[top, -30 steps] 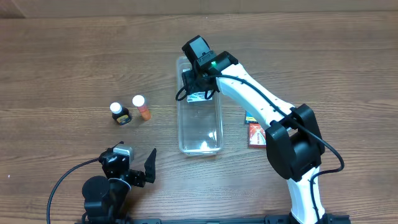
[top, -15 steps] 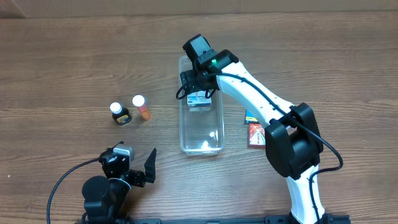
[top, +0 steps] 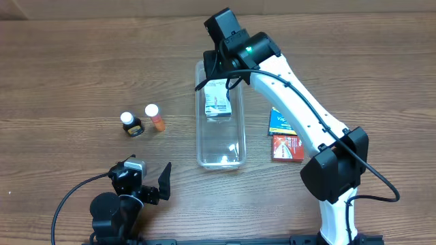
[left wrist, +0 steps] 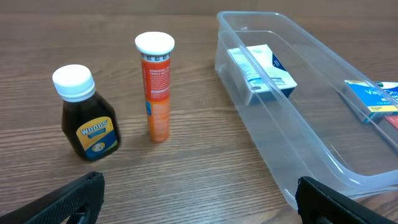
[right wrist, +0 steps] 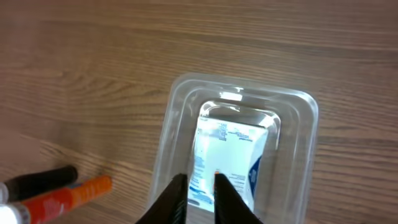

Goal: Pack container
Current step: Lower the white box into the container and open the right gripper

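Overhead, the clear container (top: 219, 148) lies lengthwise at the middle of the wooden tabletop (top: 68, 68), with a white box (top: 218, 107) lying flat in its far half. The right gripper (right wrist: 200, 182) hangs above that box, its jaws empty and only narrowly parted. Left of the container stand a dark bottle (top: 131, 124) and an orange tube (top: 156, 117), both white-capped and just beside each other; right of it lie a blue box (top: 279, 120) and a red box (top: 286, 146), while the left gripper (left wrist: 199, 182) sits low near the front edge, jaws spread wide on nothing.
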`<action>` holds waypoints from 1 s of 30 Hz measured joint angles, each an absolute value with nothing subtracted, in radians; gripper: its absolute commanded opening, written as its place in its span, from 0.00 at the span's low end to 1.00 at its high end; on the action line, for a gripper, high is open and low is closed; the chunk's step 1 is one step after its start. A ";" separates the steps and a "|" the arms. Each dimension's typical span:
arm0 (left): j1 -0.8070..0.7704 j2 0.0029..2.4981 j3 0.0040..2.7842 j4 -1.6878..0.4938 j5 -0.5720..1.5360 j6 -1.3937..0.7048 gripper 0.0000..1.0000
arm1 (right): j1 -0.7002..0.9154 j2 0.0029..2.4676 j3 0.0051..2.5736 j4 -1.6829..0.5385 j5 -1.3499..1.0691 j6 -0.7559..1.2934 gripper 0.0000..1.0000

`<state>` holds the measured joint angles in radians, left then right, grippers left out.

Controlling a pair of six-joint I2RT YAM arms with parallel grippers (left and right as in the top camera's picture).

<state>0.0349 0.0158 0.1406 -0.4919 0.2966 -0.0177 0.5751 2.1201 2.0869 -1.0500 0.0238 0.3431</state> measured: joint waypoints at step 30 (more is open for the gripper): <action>0.035 0.016 0.141 -0.492 0.297 -0.018 1.00 | 0.560 2.275 2.080 -1.070 0.004 0.376 0.27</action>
